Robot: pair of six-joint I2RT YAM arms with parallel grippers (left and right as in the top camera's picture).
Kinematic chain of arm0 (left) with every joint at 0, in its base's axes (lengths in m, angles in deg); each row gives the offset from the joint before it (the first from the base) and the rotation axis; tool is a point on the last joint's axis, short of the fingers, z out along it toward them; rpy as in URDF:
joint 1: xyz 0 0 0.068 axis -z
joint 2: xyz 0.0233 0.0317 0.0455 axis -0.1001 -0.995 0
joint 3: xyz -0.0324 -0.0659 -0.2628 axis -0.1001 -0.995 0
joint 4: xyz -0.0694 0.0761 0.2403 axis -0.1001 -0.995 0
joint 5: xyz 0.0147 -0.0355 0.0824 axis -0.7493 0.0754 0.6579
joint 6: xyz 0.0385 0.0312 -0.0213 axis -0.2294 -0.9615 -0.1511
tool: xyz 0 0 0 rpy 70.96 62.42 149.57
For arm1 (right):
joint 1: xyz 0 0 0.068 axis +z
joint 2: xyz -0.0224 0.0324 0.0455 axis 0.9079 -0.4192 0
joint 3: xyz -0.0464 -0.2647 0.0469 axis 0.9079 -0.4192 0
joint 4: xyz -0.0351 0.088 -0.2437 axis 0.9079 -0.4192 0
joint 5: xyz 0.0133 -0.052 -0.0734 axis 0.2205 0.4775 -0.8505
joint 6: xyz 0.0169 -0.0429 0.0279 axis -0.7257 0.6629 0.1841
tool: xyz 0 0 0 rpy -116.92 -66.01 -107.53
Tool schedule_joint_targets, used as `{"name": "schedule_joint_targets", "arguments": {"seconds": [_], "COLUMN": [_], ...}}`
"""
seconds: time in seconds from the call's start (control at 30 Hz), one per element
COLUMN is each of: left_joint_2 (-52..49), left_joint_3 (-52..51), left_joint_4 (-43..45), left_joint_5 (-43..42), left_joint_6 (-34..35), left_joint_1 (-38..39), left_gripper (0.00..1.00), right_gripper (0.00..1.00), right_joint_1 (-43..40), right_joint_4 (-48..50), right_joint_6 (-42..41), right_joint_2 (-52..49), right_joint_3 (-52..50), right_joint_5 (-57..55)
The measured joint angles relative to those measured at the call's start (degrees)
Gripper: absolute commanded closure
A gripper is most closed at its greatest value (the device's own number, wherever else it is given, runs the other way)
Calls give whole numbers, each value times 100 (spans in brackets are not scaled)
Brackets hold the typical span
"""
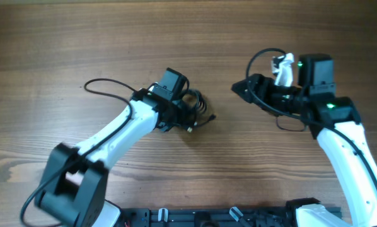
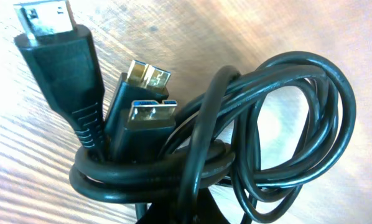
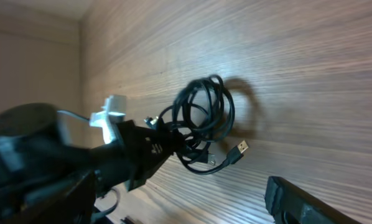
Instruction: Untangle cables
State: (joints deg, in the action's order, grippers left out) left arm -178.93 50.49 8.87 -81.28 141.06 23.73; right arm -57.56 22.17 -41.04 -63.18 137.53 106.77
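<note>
The left gripper (image 1: pixel 179 114) pinched the cables (image 1: pixel 198 101); the right gripper (image 1: pixel 240 88), its jaws wide open, would best seize the plug (image 3: pixel 240 149) dangling at four o'clock.

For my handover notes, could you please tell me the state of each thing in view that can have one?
cables: tangled in loose loops, held off one side by the left gripper.
plugs: not connected to anything, metal ends bare.
left gripper: jaws shut on the cables.
right gripper: apart from the cables; its jaws are wide open.
</note>
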Motion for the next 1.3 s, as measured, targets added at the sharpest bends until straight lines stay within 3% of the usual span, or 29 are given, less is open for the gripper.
{"name": "schedule_joint_targets", "arguments": {"seconds": [0.2, 0.57, 0.77, 0.93, 1.3], "left_joint_2": [699, 723, 723, 723, 752], "left_joint_3": [52, 55, 55, 55, 48], "left_joint_4": [205, 409, 435, 525, 1803], "left_joint_5": [0, -4, -199, -378, -555], "left_joint_6": [835, 1532, 1574, 1569, 1370], "left_joint_1": [0, 0, -7, -4, 13], "left_gripper": [96, 96, 96, 96, 96], "right_gripper": [28, 46, 73, 95, 96], "right_joint_1": [629, 1364, 1364, 1364, 1362], "right_joint_4": [507, 1377, 1746, 1399, 953], "right_joint_6": [-660, -1578, -1698, -1753, -1862], "right_joint_2": [-791, -1845, -2190, -2275, -2282], "right_joint_3": [0, 0, 0, 0, 114], "right_joint_5": [-85, -328, -518, -793, -1056]}}
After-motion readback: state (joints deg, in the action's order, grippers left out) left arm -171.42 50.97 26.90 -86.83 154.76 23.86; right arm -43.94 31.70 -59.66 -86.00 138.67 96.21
